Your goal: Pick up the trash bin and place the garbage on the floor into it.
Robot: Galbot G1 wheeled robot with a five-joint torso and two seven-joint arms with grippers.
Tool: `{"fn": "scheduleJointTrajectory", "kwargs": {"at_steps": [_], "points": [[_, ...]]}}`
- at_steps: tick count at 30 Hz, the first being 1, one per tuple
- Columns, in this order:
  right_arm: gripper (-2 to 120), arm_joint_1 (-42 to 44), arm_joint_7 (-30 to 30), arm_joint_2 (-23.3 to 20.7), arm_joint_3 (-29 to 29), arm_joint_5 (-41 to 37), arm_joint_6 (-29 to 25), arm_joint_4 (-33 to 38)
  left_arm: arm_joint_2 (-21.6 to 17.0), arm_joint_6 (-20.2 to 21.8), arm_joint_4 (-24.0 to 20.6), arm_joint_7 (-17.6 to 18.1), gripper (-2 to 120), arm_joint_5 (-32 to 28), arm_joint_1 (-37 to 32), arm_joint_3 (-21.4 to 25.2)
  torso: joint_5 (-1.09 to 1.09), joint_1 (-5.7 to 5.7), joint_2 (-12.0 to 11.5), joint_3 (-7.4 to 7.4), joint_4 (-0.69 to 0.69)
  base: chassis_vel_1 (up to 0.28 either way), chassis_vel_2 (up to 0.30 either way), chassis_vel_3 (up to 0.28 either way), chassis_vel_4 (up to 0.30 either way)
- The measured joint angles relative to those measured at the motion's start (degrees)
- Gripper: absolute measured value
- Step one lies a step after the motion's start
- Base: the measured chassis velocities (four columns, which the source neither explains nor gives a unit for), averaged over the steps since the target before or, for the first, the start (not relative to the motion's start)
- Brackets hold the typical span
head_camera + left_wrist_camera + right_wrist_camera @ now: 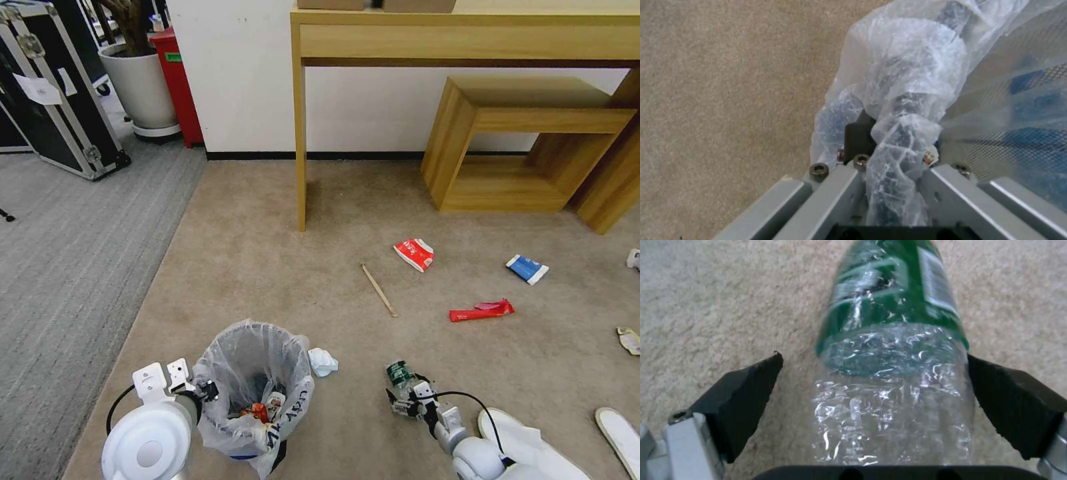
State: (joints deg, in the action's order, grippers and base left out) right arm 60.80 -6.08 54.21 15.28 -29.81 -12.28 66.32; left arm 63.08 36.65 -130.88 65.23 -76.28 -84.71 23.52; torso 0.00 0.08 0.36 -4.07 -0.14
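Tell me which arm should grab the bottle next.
Right, most likely. The right gripper already straddles the bottle on the carpet, jaws open with one pad touching it. The left gripper is shut on the bin's rim.

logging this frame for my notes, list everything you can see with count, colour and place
trash bin: 1, blue with white bag, near left on beige carpet
crumpled paper: 1, white, touching bin's right side
bottle: 1, clear with green label, between right fingers
stick: 1, wooden, mid carpet
carton: 1, red-white, beyond stick
wrapper: 1, red, right of stick
packet: 1, blue-white, far right
slippers: 2, white, near right
left gripper: shut on bin rim
right gripper: open around bottle
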Motion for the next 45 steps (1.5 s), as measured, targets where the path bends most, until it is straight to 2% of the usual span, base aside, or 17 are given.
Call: {"fn": "scheduleJointTrajectory", "kwargs": {"at_steps": [13,24,26,30,32,33,37,39,41,43,45], "points": [[100,-2.1,-0.7,2.4,0.9,0.6,-0.6,-3.7,-0.2,-0.2,1.7,-0.6,0,0.3,1.0,-1.2,-0.02,-0.01,0.0,0.0,0.0,0.0,0.0,0.0,0.0],[76,-1.5,-1.9,2.6,-0.1,1.4,-1.4,-4.0,-0.3,-0.4,2.0,-0.4,0,0.3,2.2,-1.8,0.06,-0.01,0.0,0.01,0.04,0.0,0.0,0.0,0.0],[68,-1.2,-2.3,2.1,-0.9,1.3,-1.3,-3.5,-0.3,-0.5,1.9,-0.3,0,0.3,1.9,-1.8,-0.04,-0.01,0.0,0.0,0.02,0.0,0.0,0.0,0.0],[59,-0.8,-2.4,1.7,-1.7,1.3,-1.3,-2.3,-0.4,-0.5,1.5,-0.3,0,0.2,1.5,-1.5,0.02,-0.01,0.0,-0.01,-0.01,0.0,0.0,0.0,0.0],[52,-0.6,-2.8,1.0,-2.1,0.8,-1.3,-0.7,-0.5,-0.4,1.3,-0.3,0,0.0,1.5,-1.3,-0.03,-0.01,0.0,0.0,-0.02,0.0,0.0,0.0,0.0],[52,-0.6,-2.8,1.0,-2.1,0.8,-1.3,-0.7,-0.5,-0.4,1.3,-0.3,0,0.0,1.5,-1.3,-0.03,-0.01,0.0,0.0,-0.02,0.0,0.0,0.0,0.0],[38,-0.2,-3.2,-0.2,-3.2,0.1,-1.1,3.9,-0.6,-0.4,0.9,0.1,0,-0.4,1.6,-1.0,0.0,-0.01,0.0,0.0,-0.01,0.0,0.0,0.0,0.0],[36,-0.2,-3.0,-0.5,-3.8,-0.1,-1.4,5.2,-0.6,-0.4,0.7,0.2,0,-0.5,1.5,-0.9,0.0,-0.01,0.0,-0.01,-0.02,0.0,0.0,0.0,0.0],[30,-0.8,-1.6,-1.1,-5.5,-1.0,-3.6,10.0,-0.7,-0.3,0.2,0.2,0,-0.6,1.0,-0.6,0.02,-0.01,0.0,-0.01,-0.02,0.0,0.0,0.0,0.0],[28,-1.1,-1.0,-1.3,-6.0,-1.4,-4.2,11.4,-0.7,-0.3,0.1,0.2,0,-0.7,0.9,-0.6,0.02,-0.01,0.0,-0.01,-0.01,0.0,0.0,0.0,0.0],[24,-3.5,2.2,-3.3,-6.9,-4.9,-6.5,19.3,-0.7,-0.3,0.0,0.3,0,-0.9,1.0,-0.4,-0.02,-0.01,0.0,0.0,0.01,0.0,0.0,0.0,0.0]]}}
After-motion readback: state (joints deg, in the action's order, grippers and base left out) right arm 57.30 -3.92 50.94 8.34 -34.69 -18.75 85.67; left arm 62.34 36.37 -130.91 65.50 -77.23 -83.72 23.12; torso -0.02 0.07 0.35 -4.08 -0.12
